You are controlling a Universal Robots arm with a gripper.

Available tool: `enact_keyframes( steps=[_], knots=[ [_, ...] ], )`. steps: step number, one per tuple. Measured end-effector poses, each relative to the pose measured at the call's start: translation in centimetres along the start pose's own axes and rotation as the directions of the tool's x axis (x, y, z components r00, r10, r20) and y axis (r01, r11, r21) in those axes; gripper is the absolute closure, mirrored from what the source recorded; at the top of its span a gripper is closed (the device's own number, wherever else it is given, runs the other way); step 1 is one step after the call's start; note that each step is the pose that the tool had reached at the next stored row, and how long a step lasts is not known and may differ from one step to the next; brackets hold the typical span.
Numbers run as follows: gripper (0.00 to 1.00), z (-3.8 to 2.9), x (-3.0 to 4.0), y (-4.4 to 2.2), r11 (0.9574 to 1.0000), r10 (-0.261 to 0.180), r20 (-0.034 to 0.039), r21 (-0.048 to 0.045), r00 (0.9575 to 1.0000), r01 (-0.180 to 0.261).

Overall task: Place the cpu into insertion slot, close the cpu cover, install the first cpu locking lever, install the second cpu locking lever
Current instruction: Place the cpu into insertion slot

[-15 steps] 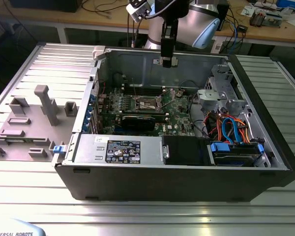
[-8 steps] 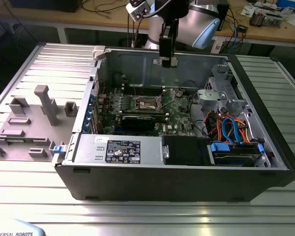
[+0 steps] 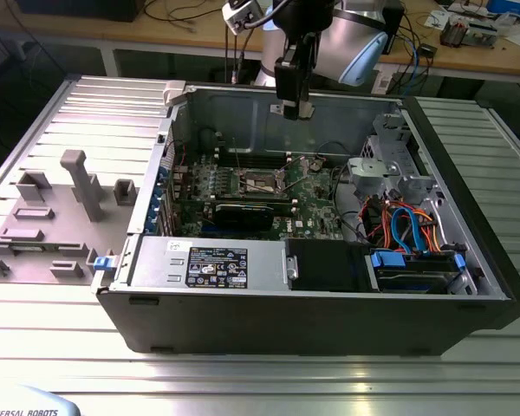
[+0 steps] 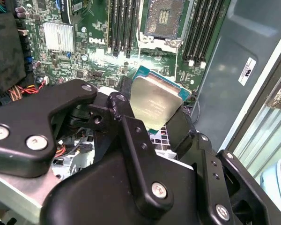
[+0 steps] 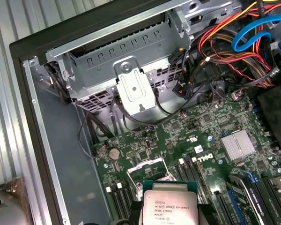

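Over the motherboard [image 4: 91, 44], I am pinching the cpu [image 4: 155, 101] in my gripper [image 4: 152, 115], the insertion slot [image 4: 165, 16] bare and every step left.

Ribbed metal table [image 3: 243, 381], open computer case [image 3: 286, 322] on it, grey fixture blocks [image 3: 80, 182] at the exterior view's left

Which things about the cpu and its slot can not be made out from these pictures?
1. The cpu: its underside faces away from the camera in both wrist views; they show its metal top.
2. The insertion slot: cut off by the picture edge in the second wrist view, and partly behind the cpu in the first wrist view.
3. What the gripper holds: too small to tell in the exterior view.
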State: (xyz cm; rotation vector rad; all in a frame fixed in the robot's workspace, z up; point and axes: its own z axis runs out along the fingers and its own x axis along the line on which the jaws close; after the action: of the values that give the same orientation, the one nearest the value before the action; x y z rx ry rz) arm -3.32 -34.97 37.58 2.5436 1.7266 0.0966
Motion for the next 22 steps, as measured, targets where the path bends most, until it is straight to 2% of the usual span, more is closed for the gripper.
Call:
enact_keyframes(
  steps=[18,22],
  knots=[
    [0.46,0.0,0.0,0.0,1.0,0.001,0.0001,0.0,1.0,-0.001],
    [0.46,0.0,0.0,0.0,0.9999,0.015,0.0012,-0.0002,0.9999,-0.015]
  ],
)
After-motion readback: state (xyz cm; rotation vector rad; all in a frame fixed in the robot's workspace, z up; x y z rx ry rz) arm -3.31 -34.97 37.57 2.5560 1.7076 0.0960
